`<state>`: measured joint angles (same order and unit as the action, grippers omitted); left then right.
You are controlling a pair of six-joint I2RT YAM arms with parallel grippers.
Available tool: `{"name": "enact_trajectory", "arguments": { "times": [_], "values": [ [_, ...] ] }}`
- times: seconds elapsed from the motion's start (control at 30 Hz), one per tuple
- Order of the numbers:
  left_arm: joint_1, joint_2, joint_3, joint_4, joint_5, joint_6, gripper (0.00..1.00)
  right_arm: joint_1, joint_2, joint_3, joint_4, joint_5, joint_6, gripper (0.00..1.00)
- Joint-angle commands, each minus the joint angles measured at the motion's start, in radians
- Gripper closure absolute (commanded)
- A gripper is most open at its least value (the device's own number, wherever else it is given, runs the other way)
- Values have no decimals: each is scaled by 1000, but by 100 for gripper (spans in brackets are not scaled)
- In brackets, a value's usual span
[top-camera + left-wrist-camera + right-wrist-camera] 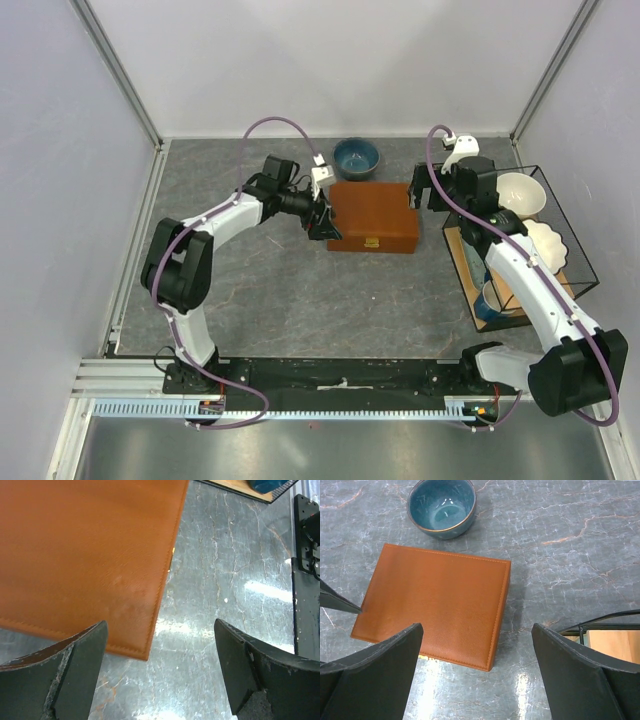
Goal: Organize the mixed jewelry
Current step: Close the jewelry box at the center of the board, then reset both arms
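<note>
No jewelry is seen in any view. It is judged to be inside the closed brown box (372, 215), though that cannot be confirmed. The box sits flat mid-table (280, 300) with its lid down, and a small gold latch (371, 242) shows on the near face. A blue bowl (356, 157) stands just behind it, seemingly with nothing in it. A wire rack (463, 262) with white bowls (520, 193) is off to the right.

The left gripper (322, 222) is held at the box's left edge with its jaws spread wide and nothing between them. In the left wrist view one fingertip overlaps the box corner, but contact cannot be told. The right gripper (420, 195) is poised beside the box's right end, jaws likewise wide apart and holding nothing.

Handling, as judged:
- **Box:** It looks stiff, with a stitched leather-like skin, and is probably grippy enough. The lid is best taken at the front lip near the latch while the body is steadied from a side wall.
- **Pieces:** They are expected to be tiny, light, hard metal, slick and easily flicked away or bent. Each should be pinched across its thin rim with the fingertips only, one at a time, and pressed lightly against the lining so it is not skated off.
</note>
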<state>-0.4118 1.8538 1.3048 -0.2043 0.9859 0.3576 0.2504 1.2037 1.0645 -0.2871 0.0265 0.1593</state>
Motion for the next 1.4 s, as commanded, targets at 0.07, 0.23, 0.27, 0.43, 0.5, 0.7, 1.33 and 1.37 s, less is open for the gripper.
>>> {"name": "enact_trajectory", "arguments": {
  "times": [0.07,0.23,0.27,0.43,0.5,0.7,1.33,1.37],
  "values": [
    [-132,-33,55,109,-253,-121,6,-11,-10,-14,43,-59,-4,2],
    [-222,121,214,10,-496,-92,5,-20,-24,-44,54,-88,2,2],
    [-246,152,261,-6,-576,-85,5,-22,-26,-47,55,-92,2,2],
    [-303,327,427,-112,-800,-3,5,-26,-41,-69,65,-112,5,2],
    [-318,393,448,-148,-852,10,5,-26,-42,-72,65,-114,6,2],
    [-352,444,401,-207,-885,0,9,-28,-55,-66,55,-86,3,2],
    [29,-362,31,-9,-869,-339,1,-43,42,426,-57,82,-152,2],
    [60,-389,39,-6,-869,-348,1,-43,51,445,-58,93,-152,2]
  ]
}}
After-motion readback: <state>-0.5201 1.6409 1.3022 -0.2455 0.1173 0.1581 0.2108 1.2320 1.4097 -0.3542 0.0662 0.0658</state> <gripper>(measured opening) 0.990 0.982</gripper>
